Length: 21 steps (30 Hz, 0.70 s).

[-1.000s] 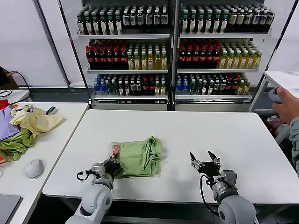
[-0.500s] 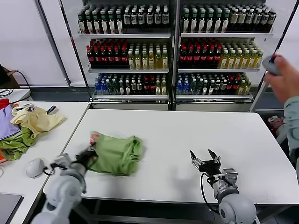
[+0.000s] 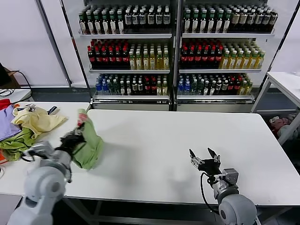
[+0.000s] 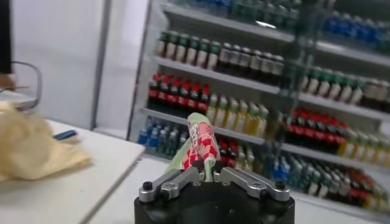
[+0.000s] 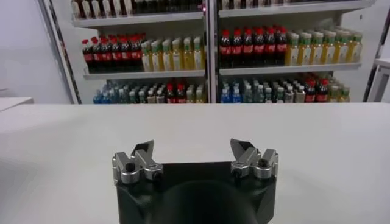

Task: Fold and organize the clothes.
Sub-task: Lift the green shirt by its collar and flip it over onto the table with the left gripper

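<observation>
One shirt (image 3: 89, 143), pinched tight in the left hand (image 3: 75, 138) over the desk (image 3: 154, 140) edge.
Head view: shirt hangs bunched, collar hidden, beyond the hand; left wrist view also shows its red-white patch (image 4: 201, 146) up between the fingers. Right hand (image 3: 205, 159) wide open, holds nothing, well apart.

The polo shirt (image 3: 90, 143) is light green, and its printed patch (image 4: 200, 145) is checked red and white. The table (image 3: 187, 140) is plain white. Beside the shirt lie a pale yellow garment (image 3: 35, 120), a darker green cloth (image 3: 16, 145) and a purple cloth (image 3: 5, 123).
</observation>
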{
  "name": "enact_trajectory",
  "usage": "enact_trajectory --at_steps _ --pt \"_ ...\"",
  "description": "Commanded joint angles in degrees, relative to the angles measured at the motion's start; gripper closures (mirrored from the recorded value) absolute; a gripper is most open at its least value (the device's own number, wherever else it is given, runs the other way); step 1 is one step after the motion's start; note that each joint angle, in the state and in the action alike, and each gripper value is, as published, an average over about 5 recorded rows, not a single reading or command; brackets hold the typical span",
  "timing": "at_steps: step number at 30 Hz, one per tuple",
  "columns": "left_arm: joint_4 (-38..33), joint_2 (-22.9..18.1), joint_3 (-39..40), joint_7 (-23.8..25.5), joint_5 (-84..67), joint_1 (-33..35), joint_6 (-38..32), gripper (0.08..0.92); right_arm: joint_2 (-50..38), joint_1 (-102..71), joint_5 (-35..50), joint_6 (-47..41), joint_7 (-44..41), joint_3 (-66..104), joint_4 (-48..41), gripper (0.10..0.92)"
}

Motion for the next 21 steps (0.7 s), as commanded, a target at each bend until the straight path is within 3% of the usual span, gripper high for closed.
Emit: enact_trajectory --at_steps 1,6,12,16,21 --pt "9.1 -13.9 26.1 0.0 30.0 -5.2 0.4 0.887 0.2 -0.9 0.5 0.2 -0.1 1.3 1.2 0.203" --pt "18.6 -21.1 34.8 -1.5 39.2 -8.5 3.1 0.887 0.1 -0.8 0.8 0.4 -0.1 2.0 1.5 0.203" --pt "26.6 -27.1 38.9 -1.8 42.1 -12.3 2.8 0.887 -0.4 -0.1 1.9 0.4 -0.2 2.6 1.6 0.203" --pt "28.8 -29.1 39.4 -0.7 39.2 -14.1 -1.3 0.881 -0.8 0.2 2.1 0.4 -0.2 2.7 1.6 0.203" --pt "28.0 -29.7 38.3 0.5 32.3 -14.1 -9.5 0.774 -1.2 0.6 2.1 0.4 -0.4 2.6 1.5 0.203"
